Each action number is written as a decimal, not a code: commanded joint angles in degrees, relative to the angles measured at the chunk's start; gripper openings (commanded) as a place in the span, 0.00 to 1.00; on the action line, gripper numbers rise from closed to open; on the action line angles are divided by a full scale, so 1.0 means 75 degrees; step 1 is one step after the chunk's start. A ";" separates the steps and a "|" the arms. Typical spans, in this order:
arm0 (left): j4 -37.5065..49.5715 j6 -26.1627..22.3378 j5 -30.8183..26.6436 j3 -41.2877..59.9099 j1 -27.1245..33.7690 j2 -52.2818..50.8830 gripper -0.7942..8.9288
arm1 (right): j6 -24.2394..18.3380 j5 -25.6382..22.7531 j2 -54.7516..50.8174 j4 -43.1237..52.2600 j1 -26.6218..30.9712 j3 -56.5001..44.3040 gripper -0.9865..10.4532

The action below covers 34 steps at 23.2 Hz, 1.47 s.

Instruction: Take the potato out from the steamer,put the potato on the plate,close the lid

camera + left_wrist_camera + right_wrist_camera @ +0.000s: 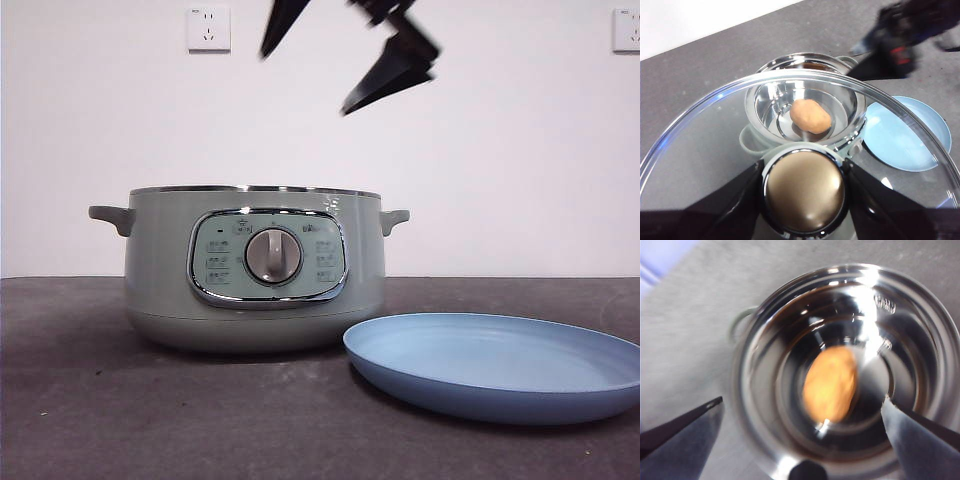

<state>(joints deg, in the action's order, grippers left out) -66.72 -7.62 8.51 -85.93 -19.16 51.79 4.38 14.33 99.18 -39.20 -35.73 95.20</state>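
The sage-green steamer (255, 265) stands open on the table. The orange-brown potato (830, 385) lies in its shiny inner bowl and also shows through the glass in the left wrist view (811, 116). My right gripper (305, 82) hangs open above the steamer, its jaws wide on either side of the potato (802, 401) and clear of it. My left gripper (804, 165) is shut on the silver-topped knob (805, 192) of the glass lid (705, 150) and holds it in the air above the pot. The light-blue plate (500, 365) lies to the right of the steamer.
The dark grey table (100, 400) runs to a white wall with two sockets (208, 28). The steamer's side handles (112, 216) stick out left and right. The right arm (900, 40) shows dark beyond the pot in the left wrist view.
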 commanded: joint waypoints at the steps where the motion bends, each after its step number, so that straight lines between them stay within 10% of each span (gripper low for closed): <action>1: 0.0117 0.0076 0.0052 -0.0137 0.0020 -0.0277 0.07 | -0.0201 -0.0490 0.0624 0.0035 -0.0219 0.0376 0.66; 19: -0.0318 0.0070 0.0087 -0.0137 0.0015 -0.0548 0.07 | -0.0245 -0.1786 0.2798 0.1139 -0.0714 0.0603 0.63; 28: -0.0309 0.0064 0.0087 -0.0137 0.0015 -0.0548 0.07 | -0.0219 -0.1702 0.2850 0.1160 -0.0714 0.0603 0.07; 34: -0.0256 0.0064 0.0087 -0.0137 0.0015 -0.0545 0.07 | -0.0181 -0.1731 0.2754 0.1169 -0.0711 0.0629 0.07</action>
<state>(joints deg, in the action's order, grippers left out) -71.13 -7.42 8.64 -85.93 -19.18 48.36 2.57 1.45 119.52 -30.59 -40.86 99.63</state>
